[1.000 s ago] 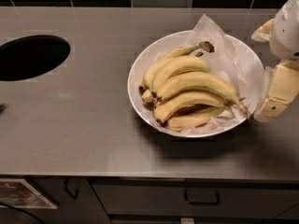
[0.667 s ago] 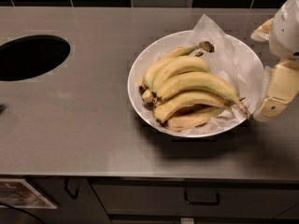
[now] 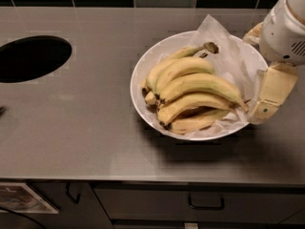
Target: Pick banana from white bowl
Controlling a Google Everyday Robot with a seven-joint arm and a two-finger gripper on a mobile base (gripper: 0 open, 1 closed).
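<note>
- The end effector [image 3: 266, 106] is held just beside the right rim of the white bowl [image 3: 135, 80]; it is wide apart.
- The banana [image 3: 200, 82] is seen left of it, in the bowl, its long axis left to right and its thin stem toward the end effector.
- It is hemmed by other bananas [image 3: 190, 105] touching it on both sides.
- Crumpled paper [image 3: 224, 46] lines the bowl; a dark hole [image 3: 31, 58] is cut in the table [image 3: 86, 128].

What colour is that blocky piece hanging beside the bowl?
Pale cream-yellow. It is the gripper, hanging at the white bowl's right rim; the camera view shows it.
</note>
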